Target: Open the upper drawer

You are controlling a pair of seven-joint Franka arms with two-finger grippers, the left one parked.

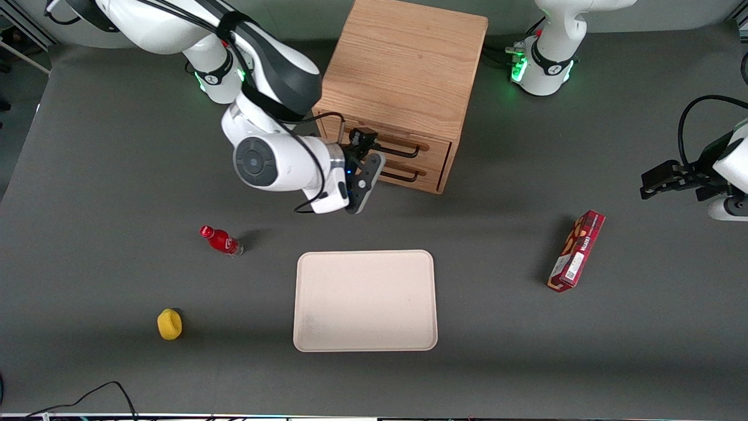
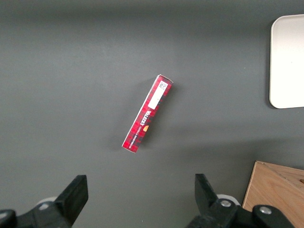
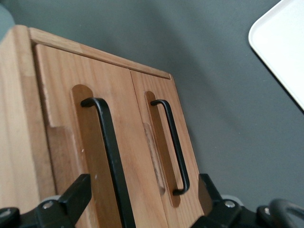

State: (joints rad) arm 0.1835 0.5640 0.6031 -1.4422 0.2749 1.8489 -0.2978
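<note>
Oak drawers x2, tool [image 1: 370,153] maybe open.

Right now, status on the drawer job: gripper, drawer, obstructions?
Gripper open, in front of the cabinet at the handles. Upper drawer shut, handle not gripped. Nothing blocking.

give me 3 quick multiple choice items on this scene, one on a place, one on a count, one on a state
1. Where is the gripper?
A. over the tray
B. in front of the cabinet's drawers
C. above the bottle

2. How many drawer handles does the cabinet show?
A. one
B. two
C. three

3. How is the upper drawer?
A. closed
B. pulled fully out
C. removed

Answers:
1 B: the gripper sits at the drawer fronts, farther from the camera than the tray.
2 B: two black wire handles show in the right wrist view.
3 A: the upper drawer's front lies level with the bottom drawer.
</note>
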